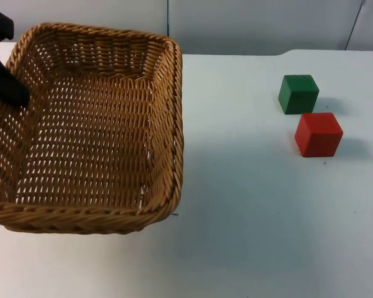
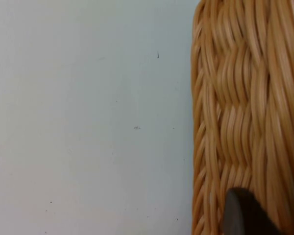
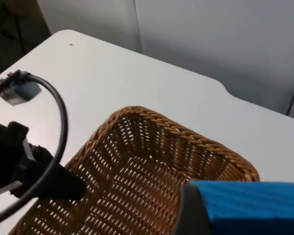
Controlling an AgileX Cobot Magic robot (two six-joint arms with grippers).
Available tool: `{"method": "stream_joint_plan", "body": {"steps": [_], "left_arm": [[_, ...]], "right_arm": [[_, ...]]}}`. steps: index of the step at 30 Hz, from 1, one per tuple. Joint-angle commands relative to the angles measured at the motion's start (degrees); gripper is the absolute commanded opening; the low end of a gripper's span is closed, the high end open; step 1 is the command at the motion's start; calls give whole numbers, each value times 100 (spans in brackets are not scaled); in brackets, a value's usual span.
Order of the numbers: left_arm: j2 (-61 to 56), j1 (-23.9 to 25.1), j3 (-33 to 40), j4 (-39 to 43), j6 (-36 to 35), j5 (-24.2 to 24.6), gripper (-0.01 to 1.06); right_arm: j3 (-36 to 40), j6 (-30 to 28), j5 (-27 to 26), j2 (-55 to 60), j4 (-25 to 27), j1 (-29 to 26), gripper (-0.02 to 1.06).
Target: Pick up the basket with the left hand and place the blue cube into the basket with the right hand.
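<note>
Meanwhile, the left gripper [image 1: 12, 93] pinched the left rim of the wicker basket [image 1: 165, 124], one finger reaching inside; the basket looked raised and tilted over the white table [image 1: 248, 217]. In the left wrist view a black fingertip [image 2: 242, 215] pressed against the woven wall. Farther right, a green cube [image 1: 298, 93] stood just behind a red cube [image 1: 318, 134], close together. In the right wrist view the right gripper [image 3: 196, 215] clamped the blue cube [image 3: 250, 208], not yet above the basket's open inside.

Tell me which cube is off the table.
The blue cube, held in the right pincer, not yet above the basket; the green cube and red cube sit on the table.
</note>
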Motion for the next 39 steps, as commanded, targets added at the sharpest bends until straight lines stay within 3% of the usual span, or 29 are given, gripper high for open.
{"method": "stream_joint_plan", "body": {"steps": [1, 7, 14, 39], "left_arm": [[-67, 18, -6, -136, -4, 95, 0], [-67, 18, -6, -136, -4, 95, 0], [-67, 18, -6, -149, -4, 95, 0], [-67, 18, -6, -207, -4, 169, 0]], "right_arm": [[-246, -196, 162, 212, -41, 110, 0], [-1079, -573, 711, 1302, -17, 429, 0], [-1584, -919, 723, 2180, 371, 578, 0], [-1620, -973, 275, 3244, 561, 578, 0]]}}
